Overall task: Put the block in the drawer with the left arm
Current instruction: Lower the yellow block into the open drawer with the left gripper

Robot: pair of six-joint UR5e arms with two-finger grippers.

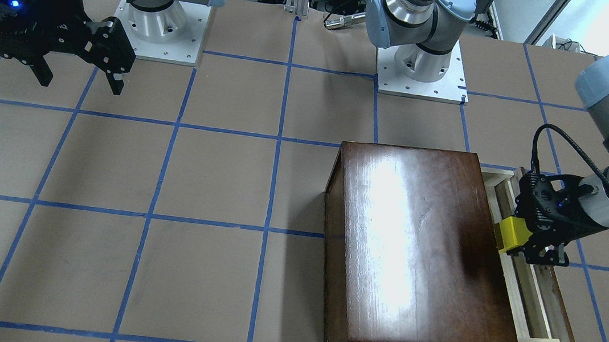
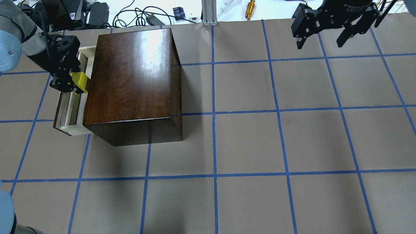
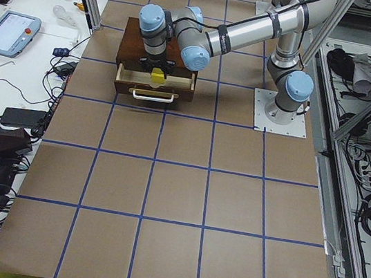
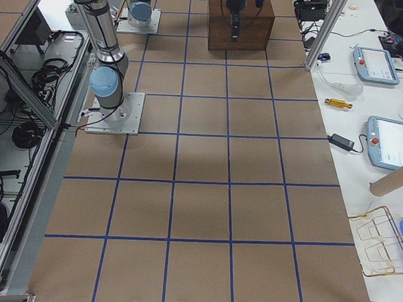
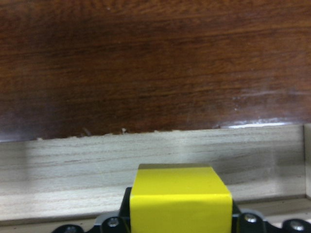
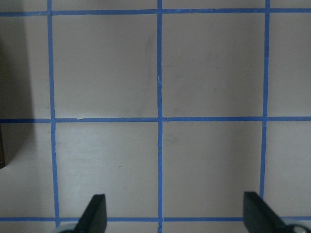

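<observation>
My left gripper [image 1: 526, 242] is shut on the yellow block [image 1: 511, 235] and holds it over the open drawer [image 1: 536, 301], close to the dark-brown wooden box [image 1: 416, 247]. In the overhead view the left gripper [image 2: 72, 85] holds the block [image 2: 79, 82] above the pale wood tray [image 2: 70, 112]. The left wrist view shows the block [image 5: 181, 201] between the fingers, with the drawer's pale wall [image 5: 146, 160] and the box's dark face [image 5: 155, 63] ahead. My right gripper [image 2: 321, 39] is open and empty, high over the far left of the table in the front view [image 1: 80, 79].
The box [image 2: 133, 81] stands at the table's far left in the overhead view. The brown table carries a blue tape grid [image 2: 213, 113]. Both arm bases [image 1: 161, 22] sit at the robot's edge. Cables and a brass tool [image 2: 249, 8] lie beyond the far edge.
</observation>
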